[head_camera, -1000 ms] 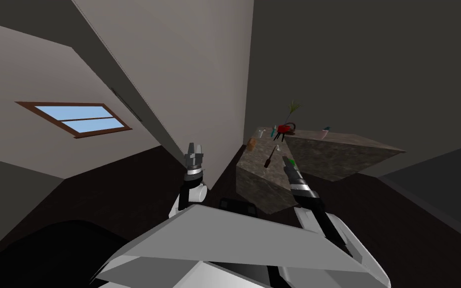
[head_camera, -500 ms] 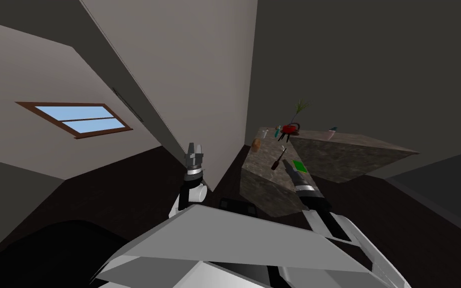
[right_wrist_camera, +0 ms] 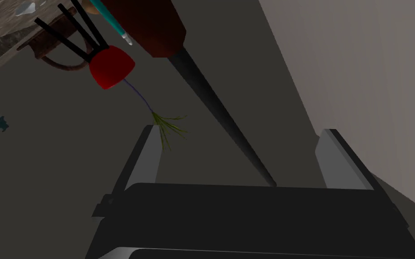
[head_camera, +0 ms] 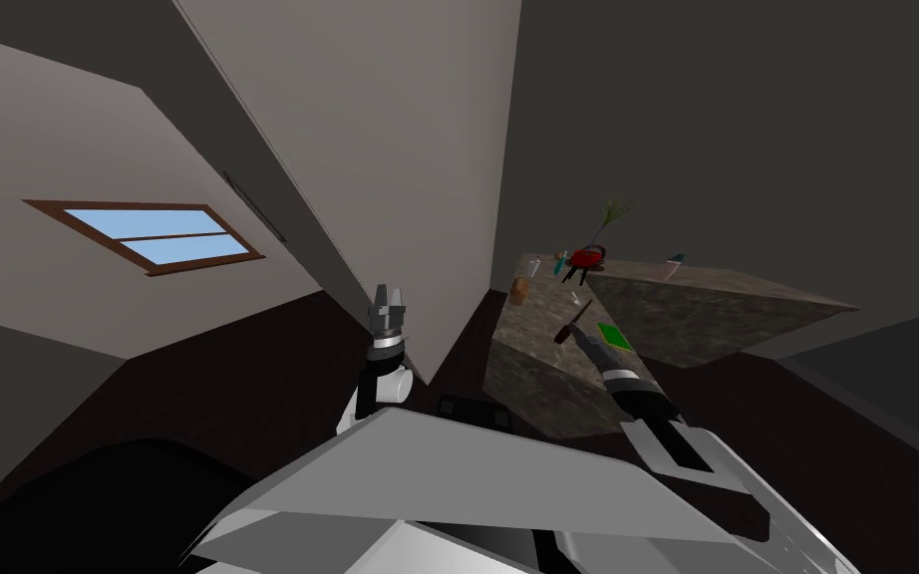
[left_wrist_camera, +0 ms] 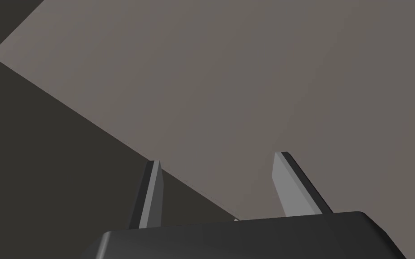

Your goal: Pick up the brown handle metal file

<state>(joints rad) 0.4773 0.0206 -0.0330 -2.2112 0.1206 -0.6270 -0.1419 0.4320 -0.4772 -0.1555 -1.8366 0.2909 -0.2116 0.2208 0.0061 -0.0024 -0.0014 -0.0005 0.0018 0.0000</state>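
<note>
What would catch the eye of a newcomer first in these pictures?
First comes the file with its dark brown handle: its long blade runs into the open right gripper, over the mottled table. Next is the red pot with a thin green plant, near the table's far edge. The left gripper, also open, stands apart, facing a grey wall.

My head view has swung so the table (head_camera: 537,389) sits further right, and the right gripper (right_wrist_camera: 240,130) has swung across toward the metal file (right_wrist_camera: 206,94), uncovering more of a green patch (head_camera: 615,336).
</note>
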